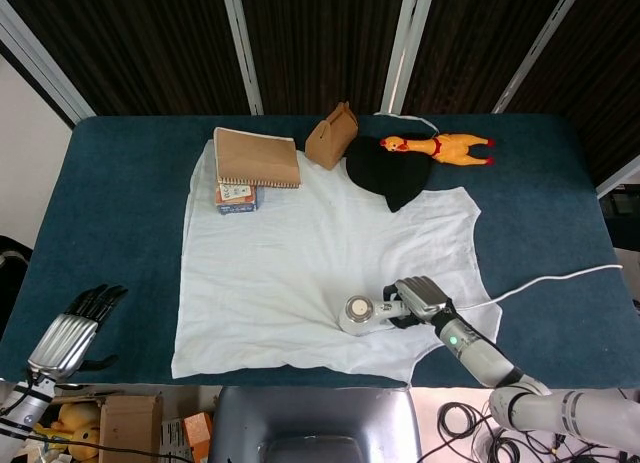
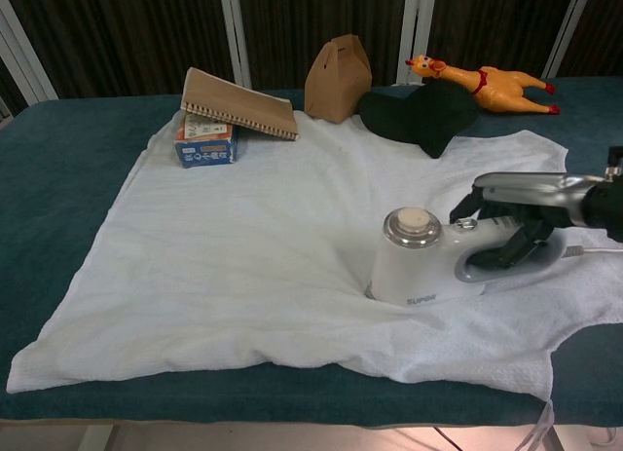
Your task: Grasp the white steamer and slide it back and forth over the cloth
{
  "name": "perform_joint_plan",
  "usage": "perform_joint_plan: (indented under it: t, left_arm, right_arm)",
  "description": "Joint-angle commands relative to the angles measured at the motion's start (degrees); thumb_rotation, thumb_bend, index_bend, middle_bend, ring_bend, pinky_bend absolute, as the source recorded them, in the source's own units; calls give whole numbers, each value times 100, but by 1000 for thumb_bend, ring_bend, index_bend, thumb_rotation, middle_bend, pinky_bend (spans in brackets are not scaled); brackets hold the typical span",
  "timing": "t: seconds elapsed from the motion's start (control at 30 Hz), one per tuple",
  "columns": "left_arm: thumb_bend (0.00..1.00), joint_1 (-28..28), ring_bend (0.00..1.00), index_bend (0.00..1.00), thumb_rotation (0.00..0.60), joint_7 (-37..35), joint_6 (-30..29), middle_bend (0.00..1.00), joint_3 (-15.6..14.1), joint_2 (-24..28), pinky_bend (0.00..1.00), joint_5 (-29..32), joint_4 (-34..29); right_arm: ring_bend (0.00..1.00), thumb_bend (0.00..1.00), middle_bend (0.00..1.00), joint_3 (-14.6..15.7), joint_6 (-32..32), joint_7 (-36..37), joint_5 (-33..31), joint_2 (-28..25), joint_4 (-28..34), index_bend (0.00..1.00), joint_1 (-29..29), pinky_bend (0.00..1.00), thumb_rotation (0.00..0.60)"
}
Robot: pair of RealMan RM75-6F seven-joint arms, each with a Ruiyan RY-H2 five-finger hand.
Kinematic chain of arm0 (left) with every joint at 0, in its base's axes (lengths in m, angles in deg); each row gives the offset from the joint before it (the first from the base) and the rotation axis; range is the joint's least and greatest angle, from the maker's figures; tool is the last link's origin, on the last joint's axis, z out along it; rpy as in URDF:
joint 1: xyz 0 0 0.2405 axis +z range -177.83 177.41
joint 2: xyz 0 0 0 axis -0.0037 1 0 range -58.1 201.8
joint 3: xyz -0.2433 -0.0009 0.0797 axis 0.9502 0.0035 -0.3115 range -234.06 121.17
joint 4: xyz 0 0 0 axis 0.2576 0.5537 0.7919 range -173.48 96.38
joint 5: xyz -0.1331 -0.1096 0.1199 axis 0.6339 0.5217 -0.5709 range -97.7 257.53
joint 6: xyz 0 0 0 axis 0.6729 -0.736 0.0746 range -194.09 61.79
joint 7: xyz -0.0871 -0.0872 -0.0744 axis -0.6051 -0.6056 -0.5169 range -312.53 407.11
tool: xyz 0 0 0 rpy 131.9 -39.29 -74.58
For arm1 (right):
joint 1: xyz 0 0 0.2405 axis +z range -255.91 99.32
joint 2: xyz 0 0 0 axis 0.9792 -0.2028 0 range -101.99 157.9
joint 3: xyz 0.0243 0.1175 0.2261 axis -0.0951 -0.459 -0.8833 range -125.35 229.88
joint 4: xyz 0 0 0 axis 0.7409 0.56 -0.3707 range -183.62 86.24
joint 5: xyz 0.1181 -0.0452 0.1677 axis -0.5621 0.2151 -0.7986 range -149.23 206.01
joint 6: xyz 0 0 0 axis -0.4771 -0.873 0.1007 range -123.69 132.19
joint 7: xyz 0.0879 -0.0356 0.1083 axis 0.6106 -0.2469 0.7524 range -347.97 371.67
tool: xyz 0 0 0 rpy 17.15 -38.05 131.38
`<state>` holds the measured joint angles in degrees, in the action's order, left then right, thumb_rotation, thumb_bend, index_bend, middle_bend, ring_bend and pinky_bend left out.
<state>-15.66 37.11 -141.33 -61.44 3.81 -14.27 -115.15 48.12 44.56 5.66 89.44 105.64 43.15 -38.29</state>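
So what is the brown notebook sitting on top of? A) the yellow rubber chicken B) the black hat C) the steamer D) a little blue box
D: the brown notebook leans on a little blue box at the cloth's far left corner.

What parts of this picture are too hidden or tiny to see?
- Box under the notebook: the notebook covers its top in both views; its label is too small to read.
- Steamer soleplate: pressed against the cloth, hidden in both views.
- Right hand palm: wrapped round the handle, unseen.
- Cord: runs off the table edge in the head view.
- Left hand: only in the head view, low at the corner.
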Motion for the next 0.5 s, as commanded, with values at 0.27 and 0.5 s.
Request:
perform_joint_plan:
  t: [0.27, 0.5]
  left_arm:
    - [22, 143, 17, 54, 600, 4, -252, 77, -74, -4, 110, -120, 33]
    - [22, 73, 17, 54, 600, 58, -170, 77, -35, 31, 109, -105, -16]
  right_arm:
    - [1000, 826, 1000, -133, 1098, 512, 575, -311, -308, 1000, -546, 1000, 600]
    - [1000, 826, 1000, 19, 1039, 1344, 701, -535, -1068, 1000, -925, 1000, 600]
